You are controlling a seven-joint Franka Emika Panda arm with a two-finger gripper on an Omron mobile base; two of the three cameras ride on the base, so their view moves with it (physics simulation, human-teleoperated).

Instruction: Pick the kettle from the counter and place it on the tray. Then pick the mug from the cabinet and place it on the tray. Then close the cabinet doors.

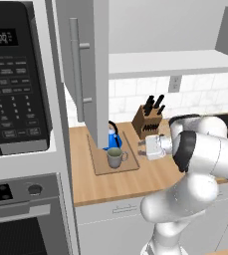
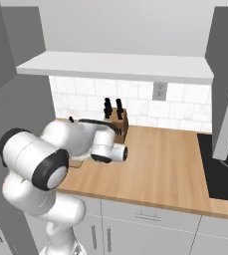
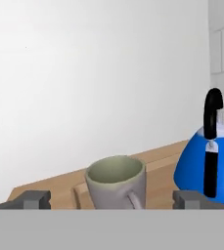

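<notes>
The grey upper cabinet (image 1: pixel 170 63) hangs open over the light wood counter (image 1: pixel 150 177), its left door (image 1: pixel 90 60) swung out toward the camera with the silver bar handle (image 1: pixel 75 64) facing the microwave and oven column (image 1: pixel 18 99); in the right base view the other door (image 2: pixel 227 99) stands out over the black cooktop (image 2: pixel 220 159). On the counter below lies the wooden tray (image 1: pixel 130 167), carrying both the blue kettle (image 1: pixel 113 137) at its back and the grey-green mug (image 1: pixel 115 157) in front, upright, handle toward the arm. A knife block (image 1: pixel 148 119) stands near the tiled wall. The white arm reaches across from the right, its gripper (image 1: pixel 141 148) level with the mug and just beside it; in the hand view the finger tips (image 3: pixel 35 199) sit wide apart on either side of the mug (image 3: pixel 116 181), holding nothing
</notes>
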